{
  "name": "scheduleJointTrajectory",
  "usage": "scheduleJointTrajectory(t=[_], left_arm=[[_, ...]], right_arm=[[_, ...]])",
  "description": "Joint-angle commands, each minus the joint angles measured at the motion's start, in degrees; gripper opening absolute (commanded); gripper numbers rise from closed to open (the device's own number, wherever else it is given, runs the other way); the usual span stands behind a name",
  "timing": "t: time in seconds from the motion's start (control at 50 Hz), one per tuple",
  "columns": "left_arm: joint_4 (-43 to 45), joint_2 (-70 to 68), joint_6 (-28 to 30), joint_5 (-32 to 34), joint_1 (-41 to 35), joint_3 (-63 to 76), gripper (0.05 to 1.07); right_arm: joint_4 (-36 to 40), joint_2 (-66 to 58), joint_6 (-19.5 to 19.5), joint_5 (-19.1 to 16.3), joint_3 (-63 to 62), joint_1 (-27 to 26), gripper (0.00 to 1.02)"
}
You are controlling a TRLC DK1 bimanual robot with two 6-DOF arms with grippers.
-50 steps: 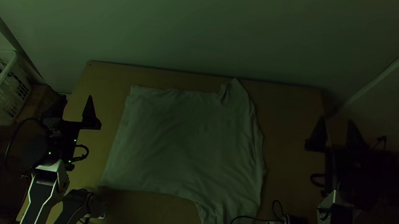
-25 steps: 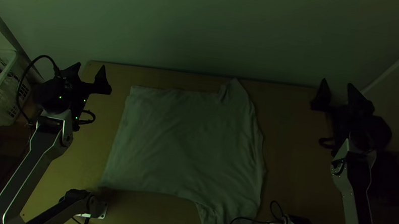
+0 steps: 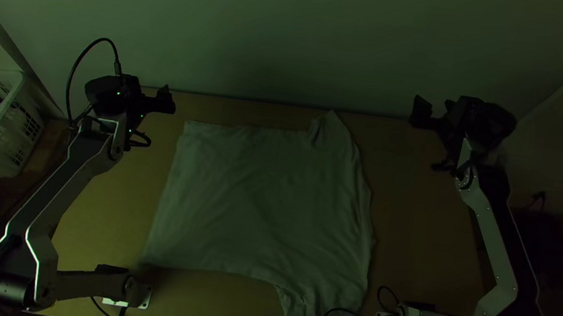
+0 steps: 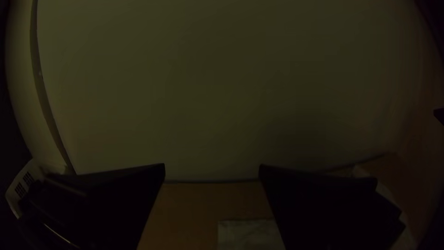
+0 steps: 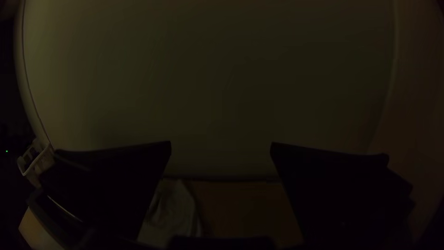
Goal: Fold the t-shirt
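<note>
T-shirt lying spread on the tabletop, folding yet to begin.
It is resting mid-table, body mostly smooth, what look like sleeves sticking out at the far and near sides, slightly rumpled; no fold is showing across the body, so I'm judging that all the folding is remaining. The left claw is hanging near the far left corner, the right claw near the far right, both gaping wide and holding nothing, apart from the cloth.
</note>
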State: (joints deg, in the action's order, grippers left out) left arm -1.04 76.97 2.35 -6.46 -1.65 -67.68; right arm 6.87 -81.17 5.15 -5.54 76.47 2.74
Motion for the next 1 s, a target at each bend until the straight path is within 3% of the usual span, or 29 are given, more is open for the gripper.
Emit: scheduleJointTrajectory(t=[0.0, 0.34, 0.54, 0.9, 0.98], left_arm=[[-2.5, 4.9, -1.9, 0.7, 0.2, -4.2, 1.03], [-14.7, 20.8, -5.0, 0.7, 1.7, -17.4, 1.01], [-26.6, 30.6, -5.0, 0.7, 1.2, -28.9, 1.01], [-35.9, 43.8, -5.2, -0.5, 1.1, -40.0, 1.01], [-37.2, 45.5, -4.9, -0.6, 1.1, -41.0, 0.92]], right_arm=[[2.3, -4.4, 3.0, 0.2, 3.9, 1.7, 0.98], [7.2, -11.4, 7.7, -0.3, 5.5, 6.5, 0.98], [9.2, -16.6, 7.8, -1.9, 8.3, 7.2, 0.98], [17.3, -25.5, 8.5, -3.7, 18.2, 7.3, 0.98], [19.6, -27.4, 9.5, -3.7, 20.3, 7.1, 0.98]])
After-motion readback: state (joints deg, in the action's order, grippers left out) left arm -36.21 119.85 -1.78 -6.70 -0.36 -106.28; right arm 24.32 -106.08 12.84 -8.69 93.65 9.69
